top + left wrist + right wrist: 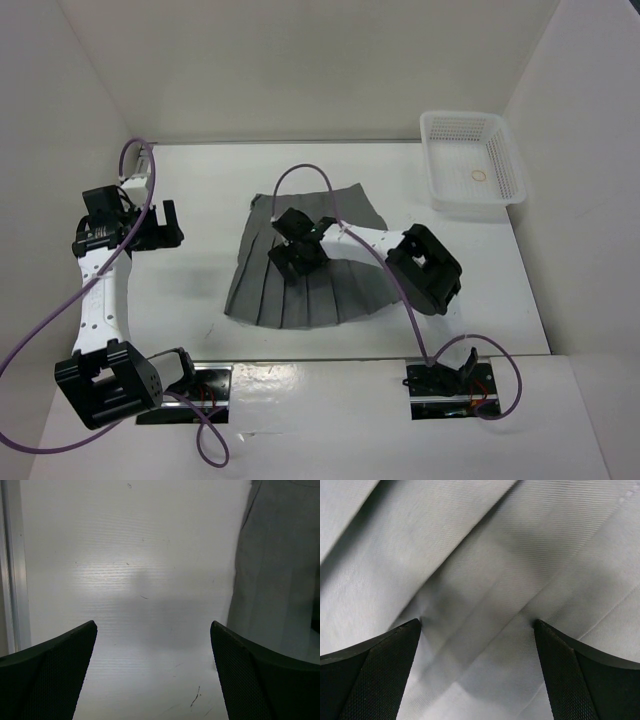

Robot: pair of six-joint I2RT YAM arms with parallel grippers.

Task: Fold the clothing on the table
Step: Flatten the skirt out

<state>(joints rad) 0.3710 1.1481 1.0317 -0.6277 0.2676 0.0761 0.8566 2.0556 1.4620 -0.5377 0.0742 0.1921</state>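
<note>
The clothing (330, 295), a dark grey pleated garment, lies fanned out in the middle of the white table (200, 180). My right gripper (300, 245) is down on its upper middle part. In the right wrist view that gripper (477, 625) is open, both fingertips rest against the creased fabric (485, 555), and nothing is pinched between them. My left gripper (170, 225) hangs over bare table to the left of the garment. In the left wrist view this gripper (152, 627) is open and empty, with the clothing's edge (280, 570) off to its right.
A white mesh basket (472, 165) stands at the back right with a small ring (478, 178) inside. White walls enclose the table on three sides. A metal rail (12, 565) runs along the table's left edge. Purple cables loop above both arms.
</note>
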